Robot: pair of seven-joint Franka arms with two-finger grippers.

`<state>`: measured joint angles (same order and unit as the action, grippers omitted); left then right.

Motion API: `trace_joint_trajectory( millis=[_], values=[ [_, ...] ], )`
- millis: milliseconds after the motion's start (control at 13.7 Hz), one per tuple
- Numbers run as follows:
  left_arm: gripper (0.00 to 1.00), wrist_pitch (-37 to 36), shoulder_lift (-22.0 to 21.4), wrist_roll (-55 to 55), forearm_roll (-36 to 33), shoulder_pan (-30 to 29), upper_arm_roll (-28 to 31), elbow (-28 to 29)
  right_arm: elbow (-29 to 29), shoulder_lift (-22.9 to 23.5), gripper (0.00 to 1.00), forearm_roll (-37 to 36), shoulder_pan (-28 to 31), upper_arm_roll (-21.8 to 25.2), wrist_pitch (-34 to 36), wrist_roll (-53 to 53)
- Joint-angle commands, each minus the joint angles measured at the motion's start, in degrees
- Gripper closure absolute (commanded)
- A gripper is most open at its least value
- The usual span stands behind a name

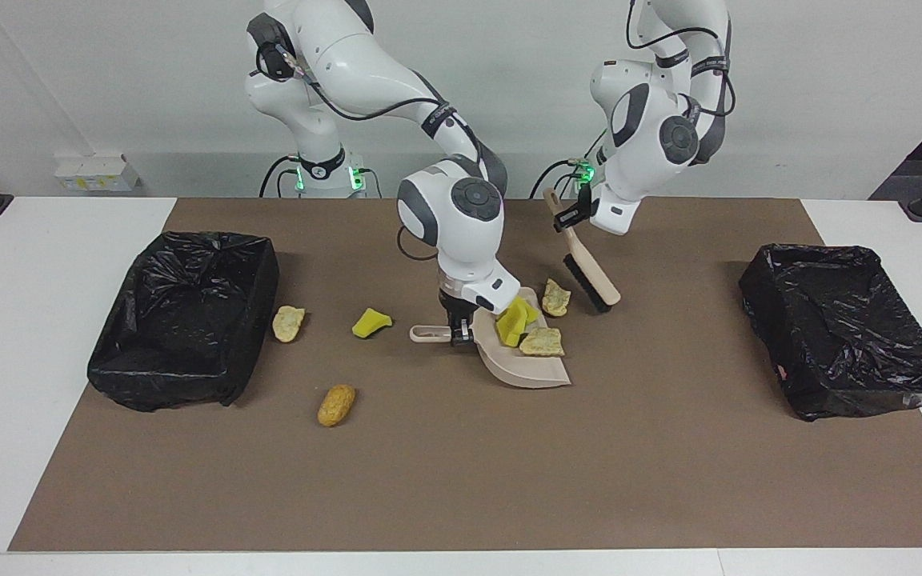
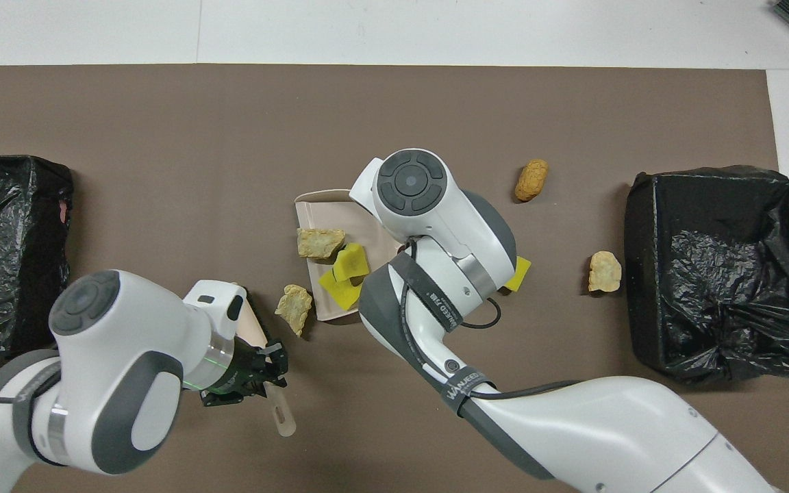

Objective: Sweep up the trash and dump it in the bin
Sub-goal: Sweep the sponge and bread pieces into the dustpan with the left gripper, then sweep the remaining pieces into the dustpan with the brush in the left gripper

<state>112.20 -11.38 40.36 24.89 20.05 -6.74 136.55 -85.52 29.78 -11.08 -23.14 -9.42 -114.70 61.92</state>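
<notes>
The trash lies in two groups on the brown mat point(image 1: 461, 480) that covers the middle of the surface point(image 1: 53, 240). In the dustpan point(image 1: 527, 366) at the middle of the mat are seen two yellow chunks point(image 1: 515, 320), touching each other, and a beige piece point(image 1: 543, 342) just beside them, farther from the robots. A second beige piece point(image 1: 555, 298) rests on the mat just off the pan's edge, toward the left arm's end and nearer to the robots. Toward the right arm's end, three scraps are spread on the mat: a yellow wedge point(image 1: 370, 322) near the pan's handle, a pale piece point(image 1: 288, 322) just beside the bin point(image 1: 185, 320) at that end, and a golden-brown piece point(image 1: 336, 405) farther from the robots than both.

The pan's handle is gripped by the right pincer point(image 1: 458, 330), which is closed on it several centimetres above the mat; the handle's free end points toward the right arm's end.

A brush point(image 1: 585, 268) is held by the left pincer point(image 1: 565, 218), closed on its handle. The brush is raised clear of the mat and tilted, bristle head downward, over the mat beside the loose beige piece, on the side toward the left arm's end.

A second black-lined bin point(image 1: 845, 328) stands at the left arm's end, well apart from the pan.
</notes>
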Motion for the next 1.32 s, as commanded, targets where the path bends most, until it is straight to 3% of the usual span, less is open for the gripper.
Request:
trace_joint_trajectory(
  millis=[0,732,1098,1245],
  values=[
    [1.00,6.8,0.0,1.9,-1.4,5.2,0.4,3.0,-2.5,-3.7,1.00,3.7,2.8,-0.8,0.0,3.7],
    [1.00,7.7,0.3,1.9,-1.3,5.2,0.4,3.0,-11.1,-7.0,1.00,-4.5,1.2,-0.7,-0.4,7.7],
    [1.00,17.3,2.8,-3.0,-1.2,8.1,0.1,2.1,-11.2,-7.0,1.00,-4.5,1.2,-0.8,-0.6,7.3],
    [1.00,18.5,6.3,-3.8,-0.8,11.1,0.1,0.4,-11.2,-7.0,1.00,-4.3,1.3,-0.8,-0.8,6.9]
  ],
)
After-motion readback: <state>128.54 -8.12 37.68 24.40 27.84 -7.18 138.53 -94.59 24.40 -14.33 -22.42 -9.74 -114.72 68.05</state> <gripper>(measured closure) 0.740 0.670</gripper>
